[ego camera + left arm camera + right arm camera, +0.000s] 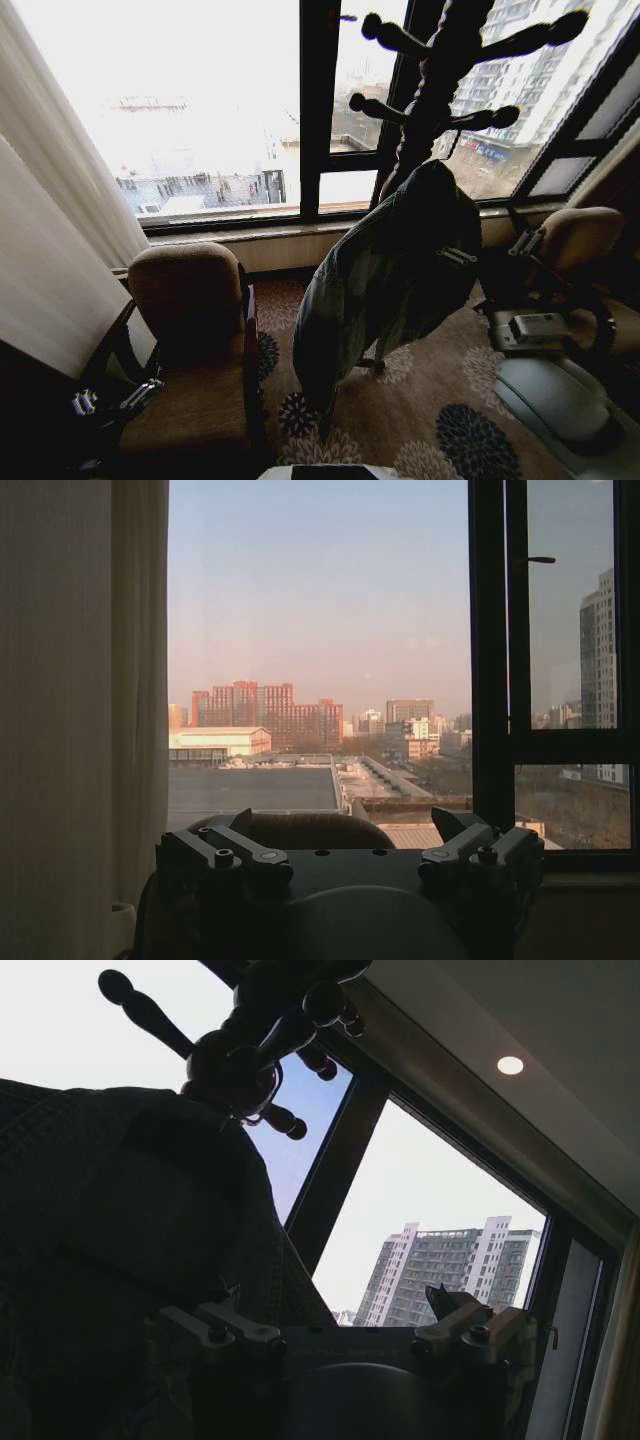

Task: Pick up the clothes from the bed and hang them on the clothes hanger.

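The clothes, a denim jacket (390, 270), hang from a dark wooden coat stand (440, 60) in front of the window. In the right wrist view the jacket (120, 1220) drapes below the stand's pegs (250, 1050). The clothes hanger is hidden under the jacket except for its hook. The bed is out of view. My right gripper (490, 250) is open beside the jacket's right side, one finger close against the cloth, nothing held (330, 1310). My left gripper (112, 400) is low by the armchair, open and empty (345, 825).
A brown armchair (190, 330) stands left of the coat stand and a second chair (580, 235) stands at the right. A pale curtain (50, 250) hangs on the left. The window sill (260, 235) runs behind, and patterned carpet (430, 400) lies below.
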Tool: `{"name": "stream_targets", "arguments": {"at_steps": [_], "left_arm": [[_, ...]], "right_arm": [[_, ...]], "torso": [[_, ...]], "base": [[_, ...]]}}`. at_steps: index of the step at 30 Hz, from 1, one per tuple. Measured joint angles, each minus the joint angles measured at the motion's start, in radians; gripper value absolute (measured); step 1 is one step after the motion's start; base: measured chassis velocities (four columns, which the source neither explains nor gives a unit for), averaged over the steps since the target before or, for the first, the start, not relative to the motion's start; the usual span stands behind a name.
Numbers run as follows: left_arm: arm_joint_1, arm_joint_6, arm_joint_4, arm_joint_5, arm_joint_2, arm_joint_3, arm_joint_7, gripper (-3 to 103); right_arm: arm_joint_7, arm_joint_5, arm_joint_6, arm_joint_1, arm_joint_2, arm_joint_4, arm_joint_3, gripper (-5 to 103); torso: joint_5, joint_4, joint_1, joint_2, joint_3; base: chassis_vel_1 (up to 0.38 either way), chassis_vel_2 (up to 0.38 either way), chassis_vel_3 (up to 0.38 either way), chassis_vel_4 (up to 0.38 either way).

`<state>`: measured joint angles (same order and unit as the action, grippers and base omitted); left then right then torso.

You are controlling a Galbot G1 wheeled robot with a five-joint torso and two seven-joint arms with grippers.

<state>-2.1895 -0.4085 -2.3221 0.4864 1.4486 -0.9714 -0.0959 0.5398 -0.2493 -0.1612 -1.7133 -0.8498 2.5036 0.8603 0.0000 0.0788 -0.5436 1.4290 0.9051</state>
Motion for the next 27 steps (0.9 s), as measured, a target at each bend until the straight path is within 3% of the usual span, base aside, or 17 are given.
{"name": "stream_targets", "arguments": {"at_steps": [1,5,6,11,12,17,27], "left_arm": [[0.000,0.000,0.000,0.000,0.000,0.000,0.000,100],[0.000,0.000,0.000,0.000,0.000,0.000,0.000,100],[0.000,0.000,0.000,0.000,0.000,0.000,0.000,100],[0.000,0.000,0.000,0.000,0.000,0.000,0.000,100],[0.000,0.000,0.000,0.000,0.000,0.000,0.000,100],[0.000,0.000,0.000,0.000,0.000,0.000,0.000,100],[0.000,0.000,0.000,0.000,0.000,0.000,0.000,100]], "right_arm": [[0.000,0.000,0.000,0.000,0.000,0.000,0.000,100],[-0.001,-0.001,0.063,-0.060,-0.137,0.000,0.018,100],[-0.001,-0.001,0.063,-0.060,-0.137,0.000,0.018,100],[-0.022,-0.019,0.143,-0.108,-0.341,-0.018,0.052,100],[-0.022,-0.019,0.143,-0.108,-0.341,-0.018,0.052,100],[-0.070,-0.062,0.211,-0.161,-0.484,-0.029,0.057,100],[-0.171,0.043,0.322,-0.229,-0.538,-0.079,0.005,100]], "torso": [[0.0000,0.0000,0.000,0.000,0.000],[-0.0001,-0.0003,0.000,0.000,0.000],[-0.0001,-0.0003,0.000,0.000,0.000],[-0.0002,-0.0002,0.000,0.000,0.000],[-0.0002,-0.0002,0.000,0.000,0.000],[-0.0001,-0.0002,0.000,0.000,0.000],[0.0000,-0.0002,0.000,0.000,0.000]], "base": [[0.000,0.000,0.000,0.000],[0.000,0.000,0.000,0.000],[0.000,0.000,0.000,0.000],[0.000,0.000,0.000,0.000],[0.000,0.000,0.000,0.000],[0.000,0.000,0.000,0.000],[0.000,0.000,0.000,0.000]]}}
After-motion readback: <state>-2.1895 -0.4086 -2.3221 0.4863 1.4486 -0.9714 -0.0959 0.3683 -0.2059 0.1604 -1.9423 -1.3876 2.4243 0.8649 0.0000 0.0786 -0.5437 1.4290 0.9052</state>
